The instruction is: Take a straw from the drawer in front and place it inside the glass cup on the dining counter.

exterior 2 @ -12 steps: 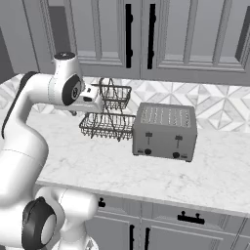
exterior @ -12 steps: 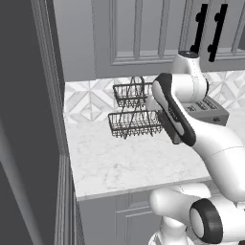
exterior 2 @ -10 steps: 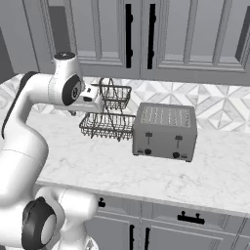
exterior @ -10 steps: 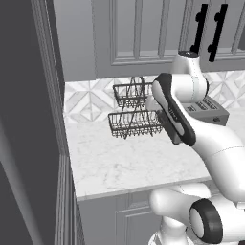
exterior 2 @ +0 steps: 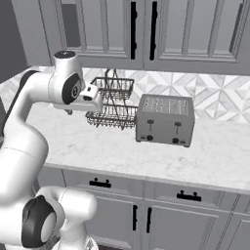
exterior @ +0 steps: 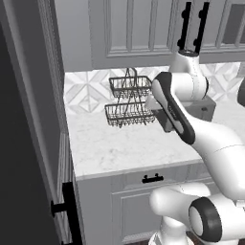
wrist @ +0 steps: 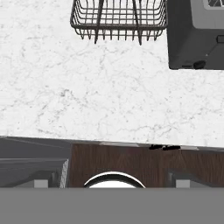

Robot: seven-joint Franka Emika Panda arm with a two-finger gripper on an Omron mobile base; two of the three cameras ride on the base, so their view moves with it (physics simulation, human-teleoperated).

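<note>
The drawer (exterior: 152,179) sits shut under the wall counter's edge, a panelled grey front with a short black bar handle (exterior 2: 100,183). In the hand view that handle (wrist: 164,147) shows as a dark sliver just past the marble edge. My gripper (wrist: 111,183) hangs above the counter's front edge, pointing down, open, with its fingers (wrist: 41,183) wide apart and nothing between them. The white hand (exterior 2: 92,99) hovers in front of the wire rack. The straw, the glass cup and the dining counter are out of view.
A two-tier black wire rack (exterior: 130,103) stands at the back of the marble wall counter (exterior: 110,148). A steel toaster (exterior 2: 165,119) stands to its right. A second drawer handle (exterior 2: 188,196) lies further right. A tall dark cabinet side (exterior: 28,143) bounds the left.
</note>
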